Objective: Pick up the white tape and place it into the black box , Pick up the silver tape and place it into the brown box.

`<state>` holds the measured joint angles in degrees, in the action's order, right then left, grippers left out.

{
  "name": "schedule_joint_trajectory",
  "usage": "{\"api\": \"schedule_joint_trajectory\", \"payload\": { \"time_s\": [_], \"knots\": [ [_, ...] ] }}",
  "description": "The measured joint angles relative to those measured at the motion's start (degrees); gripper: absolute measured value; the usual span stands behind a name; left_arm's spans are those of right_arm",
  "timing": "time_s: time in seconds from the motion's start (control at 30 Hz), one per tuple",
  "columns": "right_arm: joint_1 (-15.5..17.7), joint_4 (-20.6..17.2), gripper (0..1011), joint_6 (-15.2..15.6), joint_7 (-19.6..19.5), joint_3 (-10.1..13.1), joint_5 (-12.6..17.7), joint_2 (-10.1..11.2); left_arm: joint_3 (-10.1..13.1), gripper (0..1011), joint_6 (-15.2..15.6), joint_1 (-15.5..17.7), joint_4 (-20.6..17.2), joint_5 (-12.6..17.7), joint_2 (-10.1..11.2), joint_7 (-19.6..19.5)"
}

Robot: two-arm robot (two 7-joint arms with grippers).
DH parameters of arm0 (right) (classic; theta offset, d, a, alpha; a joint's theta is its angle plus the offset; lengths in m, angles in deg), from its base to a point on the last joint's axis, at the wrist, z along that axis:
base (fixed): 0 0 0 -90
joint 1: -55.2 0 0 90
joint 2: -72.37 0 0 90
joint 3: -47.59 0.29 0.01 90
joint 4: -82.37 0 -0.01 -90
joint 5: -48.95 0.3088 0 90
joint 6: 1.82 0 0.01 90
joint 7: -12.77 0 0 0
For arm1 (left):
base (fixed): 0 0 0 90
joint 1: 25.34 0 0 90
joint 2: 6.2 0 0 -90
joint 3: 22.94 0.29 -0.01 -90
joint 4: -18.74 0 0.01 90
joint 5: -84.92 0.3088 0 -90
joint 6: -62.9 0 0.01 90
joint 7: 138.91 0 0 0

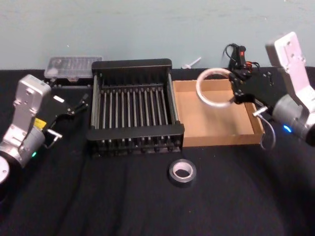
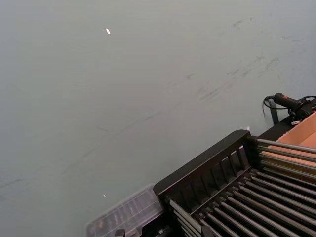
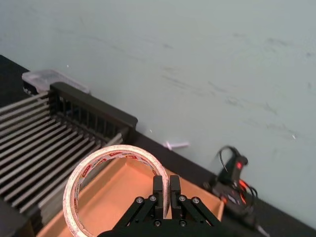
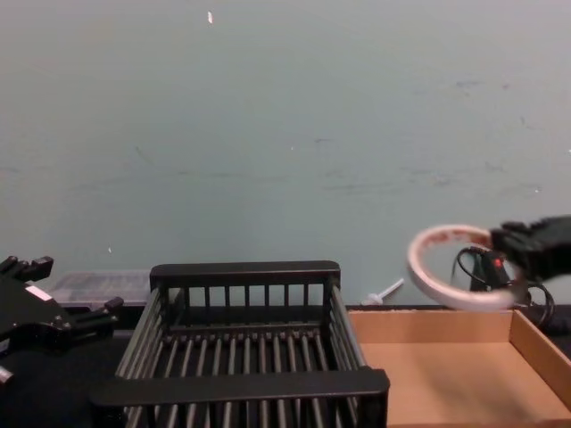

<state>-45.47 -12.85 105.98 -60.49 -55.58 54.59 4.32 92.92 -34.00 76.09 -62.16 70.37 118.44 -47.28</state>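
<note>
My right gripper [image 1: 233, 94] is shut on the rim of the white tape [image 1: 200, 92], a whitish ring with red print inside [image 3: 79, 180]. It holds the ring upright in the air over the left part of the brown box [image 1: 216, 123], clear of the tray's floor [image 4: 437, 374]. The silver tape [image 1: 182, 171] lies flat on the black cloth, in front of the gap between the two boxes. Left of the cardboard tray stands the black box [image 1: 132, 65], its slatted inside bare. My left gripper [image 1: 80, 104] is parked open just left of the crate.
A clear plastic case [image 1: 73, 68] sits behind the crate's left corner. A small black device with a red light and cables [image 1: 239, 54] stands behind the cardboard tray, near a small white object [image 1: 192, 62]. A pale wall closes the back.
</note>
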Motion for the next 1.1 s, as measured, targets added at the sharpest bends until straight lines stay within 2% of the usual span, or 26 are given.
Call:
{"api": "schedule_joint_trajectory", "payload": {
  "time_s": [0.17, 0.33, 0.63, 0.77, 0.87, 1.1],
  "knots": [
    [-4.3, 3.8, 87, -1.1, 0.9, -2.0, -0.9, -2.0, 0.0, 1001, 0.0, 0.0, 0.0, 0.0, 0.0, 0.0],
    [-6.7, 6.4, 87, -1.8, 1.4, -3.3, -1.3, -3.4, 0.0, 1001, 0.0, 0.0, 0.0, 0.0, 0.0, 0.0],
    [-12.3, 13.7, 87, -5.0, 2.2, -6.9, -2.6, -7.0, 0.0, 1001, 0.0, 0.0, 0.0, 0.0, 0.0, 0.0],
    [-14.4, 16.9, 87, -7.8, 2.6, -8.5, -3.4, -8.5, 0.0, 1002, 0.0, 0.0, 0.0, 0.0, 0.0, 0.0],
    [-15.9, 19.8, 87, -11.5, 2.9, -9.8, -3.8, -9.9, 0.0, 1001, 0.0, 0.0, 0.0, 0.0, 0.0, 0.0],
    [-17.5, 24.7, 87, -17.6, 3.2, -12.1, -4.9, -12.2, 0.0, 1001, 0.0, 0.0, 0.0, 0.0, 0.0, 0.0]
  ]
}}
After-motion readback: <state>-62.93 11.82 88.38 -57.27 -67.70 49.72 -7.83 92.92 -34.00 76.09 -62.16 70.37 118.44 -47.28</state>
